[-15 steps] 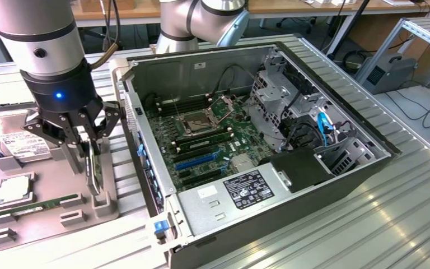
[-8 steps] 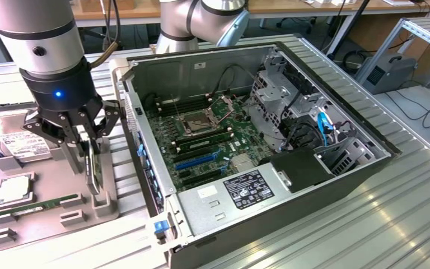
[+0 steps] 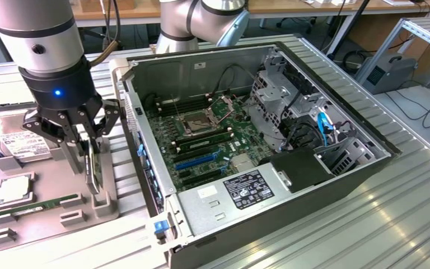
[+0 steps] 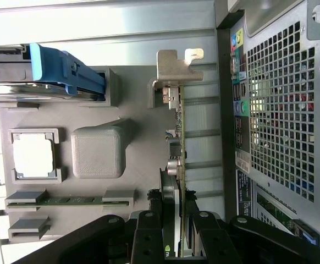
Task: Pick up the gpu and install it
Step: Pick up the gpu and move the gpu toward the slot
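Black gripper (image 4: 175,234) fingers pinch the gpu (image 4: 180,137), a thin dark board standing on edge over the matte grey moulded tray (image 4: 132,104). The board's bent silver bracket (image 4: 174,69) is at its far end. Just beside the tray is the open computer case (image 3: 192,70), with a perforated metal rear panel (image 4: 281,110).

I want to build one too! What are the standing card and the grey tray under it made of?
Card: seems green circuit board, edge-on, with a dull silver metal end bracket. Tray: probably matte grey plastic; its block shows a fine grid texture.
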Robot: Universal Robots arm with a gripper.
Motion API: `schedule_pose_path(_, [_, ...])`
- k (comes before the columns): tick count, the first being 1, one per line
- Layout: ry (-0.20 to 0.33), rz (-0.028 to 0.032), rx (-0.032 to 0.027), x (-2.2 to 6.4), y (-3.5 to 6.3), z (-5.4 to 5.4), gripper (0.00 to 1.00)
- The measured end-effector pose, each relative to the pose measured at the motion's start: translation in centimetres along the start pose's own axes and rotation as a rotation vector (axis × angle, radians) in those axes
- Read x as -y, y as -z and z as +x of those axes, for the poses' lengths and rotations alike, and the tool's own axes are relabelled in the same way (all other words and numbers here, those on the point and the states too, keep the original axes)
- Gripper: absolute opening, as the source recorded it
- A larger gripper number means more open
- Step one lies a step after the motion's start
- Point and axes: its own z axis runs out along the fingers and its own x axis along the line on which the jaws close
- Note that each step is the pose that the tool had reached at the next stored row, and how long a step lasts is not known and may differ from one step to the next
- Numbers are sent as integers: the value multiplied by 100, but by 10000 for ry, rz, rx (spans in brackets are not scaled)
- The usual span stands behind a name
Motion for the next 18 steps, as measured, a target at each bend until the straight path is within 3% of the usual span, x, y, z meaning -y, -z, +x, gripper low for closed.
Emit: schedule_pose_path(18, [0,-1,0,2,36,-1,27])
